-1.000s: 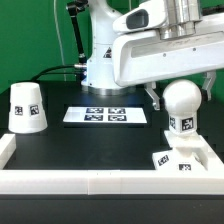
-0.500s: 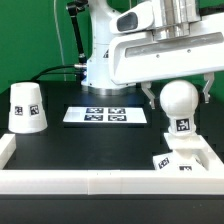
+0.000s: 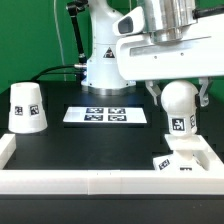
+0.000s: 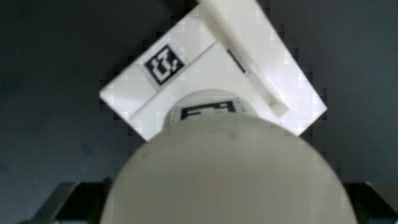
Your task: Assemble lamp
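1. I see the fingers clamped on the bulb, one dark finger on each side of its round head.
2. The bulb hangs upright, round top up and tagged stem pointing down, over the exterior view's right end of the black counter.
3. Directly beneath it the base lies flat in the corner made by the white rail. I cannot tell whether the stem touches the base or sits just above it.
4. In the wrist view the bulb fills the foreground. The base shows beyond it, with one square tag facing the camera.
5. The shade stands wide end down at the exterior view's left, well apart from the bulb and base.
6. The marker board lies flat on the counter between the shade and the bulb, in front of the robot pedestal.
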Robot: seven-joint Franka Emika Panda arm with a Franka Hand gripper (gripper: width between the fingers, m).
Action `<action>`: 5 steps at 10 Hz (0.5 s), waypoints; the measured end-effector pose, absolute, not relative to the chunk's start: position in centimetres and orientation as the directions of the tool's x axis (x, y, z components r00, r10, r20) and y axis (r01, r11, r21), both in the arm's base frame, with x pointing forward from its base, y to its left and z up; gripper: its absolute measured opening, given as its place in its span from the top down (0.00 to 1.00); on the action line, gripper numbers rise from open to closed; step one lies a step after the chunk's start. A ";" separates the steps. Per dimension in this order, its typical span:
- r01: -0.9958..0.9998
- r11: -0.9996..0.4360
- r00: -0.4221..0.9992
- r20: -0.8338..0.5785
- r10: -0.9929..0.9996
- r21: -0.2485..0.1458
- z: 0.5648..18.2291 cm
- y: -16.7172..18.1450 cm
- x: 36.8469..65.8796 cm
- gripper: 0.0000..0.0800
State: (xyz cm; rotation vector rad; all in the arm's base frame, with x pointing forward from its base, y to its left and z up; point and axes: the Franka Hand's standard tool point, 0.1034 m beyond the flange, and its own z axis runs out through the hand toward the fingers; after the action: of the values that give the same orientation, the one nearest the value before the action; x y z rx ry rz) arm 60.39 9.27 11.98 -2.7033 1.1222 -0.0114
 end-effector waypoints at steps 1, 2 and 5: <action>-0.760 -0.623 0.646 -0.106 -0.756 -0.187 11.9 9.6 60.3 0.27; -0.809 -0.562 0.585 -0.134 -0.800 -0.175 11.9 9.7 60.3 0.27; -0.904 -0.398 0.423 -0.198 -0.884 -0.155 11.9 9.9 60.4 0.27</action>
State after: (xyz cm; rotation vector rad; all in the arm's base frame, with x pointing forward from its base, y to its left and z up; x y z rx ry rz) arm 60.40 9.86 11.89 -2.4406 1.5646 0.1230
